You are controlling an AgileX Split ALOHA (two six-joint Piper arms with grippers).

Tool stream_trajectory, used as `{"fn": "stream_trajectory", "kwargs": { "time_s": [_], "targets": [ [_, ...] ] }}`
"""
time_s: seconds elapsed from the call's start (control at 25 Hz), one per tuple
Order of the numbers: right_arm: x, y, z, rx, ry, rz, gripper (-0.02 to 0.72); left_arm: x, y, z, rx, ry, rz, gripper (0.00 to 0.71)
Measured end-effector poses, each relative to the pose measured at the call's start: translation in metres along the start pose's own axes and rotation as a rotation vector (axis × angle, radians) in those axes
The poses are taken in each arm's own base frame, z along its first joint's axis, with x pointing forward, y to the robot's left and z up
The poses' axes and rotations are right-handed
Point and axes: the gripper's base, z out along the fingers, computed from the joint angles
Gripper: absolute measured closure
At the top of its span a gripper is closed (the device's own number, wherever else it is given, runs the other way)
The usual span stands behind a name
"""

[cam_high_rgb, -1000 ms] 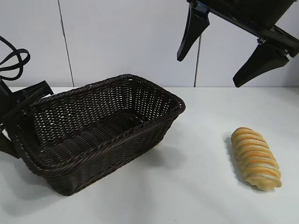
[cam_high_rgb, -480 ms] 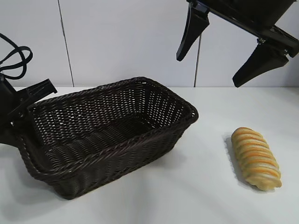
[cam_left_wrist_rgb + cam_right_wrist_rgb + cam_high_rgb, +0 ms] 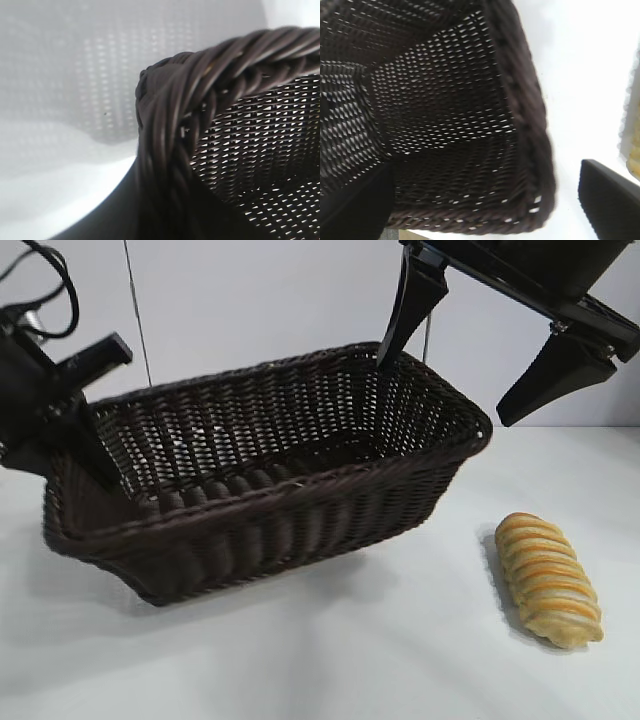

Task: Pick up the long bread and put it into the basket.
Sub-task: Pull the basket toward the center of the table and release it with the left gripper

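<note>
Bread, the long bread (image 3: pixel 549 580), is lying on the white table (image 3: pixel 380 660), well off to the right side of the basket (image 3: pixel 300 540). It is golden yellow with orange-brown stripes going across it. Nothing is touching it.

The basket is big, dark brown and woven. It is up off the table at its left end and tipped, so its open side leans toward the camera. The left gripper (image 3: pixel 70 415) is at that left end, clamped on the rim. In the left wrist view the braided rim (image 3: pixel 200 90) fills the picture from very close, with the woven wall behind it.

The right gripper (image 3: pixel 445 390) hangs up high over the right end of the basket. Its two black fingers (image 3: pixel 555 375) are spread wide apart and they hold nothing. In the right wrist view it looks down into the basket's corner (image 3: pixel 520 125), and a little bit of the bread shows at the edge.
</note>
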Motion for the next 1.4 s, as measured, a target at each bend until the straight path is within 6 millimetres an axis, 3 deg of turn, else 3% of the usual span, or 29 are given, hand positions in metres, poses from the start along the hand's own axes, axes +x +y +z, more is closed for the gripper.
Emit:
{"fn": "stream_trajectory", "kwargs": {
  "time_s": [0.4,0.84,1.32,1.4],
  "targets": [
    [0.0,0.0,0.0,-0.001,0.0,-0.002,0.009,-0.029,0.005,0.03,-0.028,0.089,0.056,0.611],
    [0.0,0.0,0.0,-0.002,-0.001,-0.002,0.009,-0.033,0.016,0.056,-0.052,0.143,0.081,0.611],
    [0.0,0.0,0.0,-0.004,-0.005,-0.001,0.009,-0.037,0.017,0.061,-0.046,0.116,0.105,0.608],
    [-0.001,0.0,0.0,-0.004,-0.007,-0.001,0.009,-0.037,0.016,0.061,-0.037,0.111,0.098,0.556]
  ]
}}
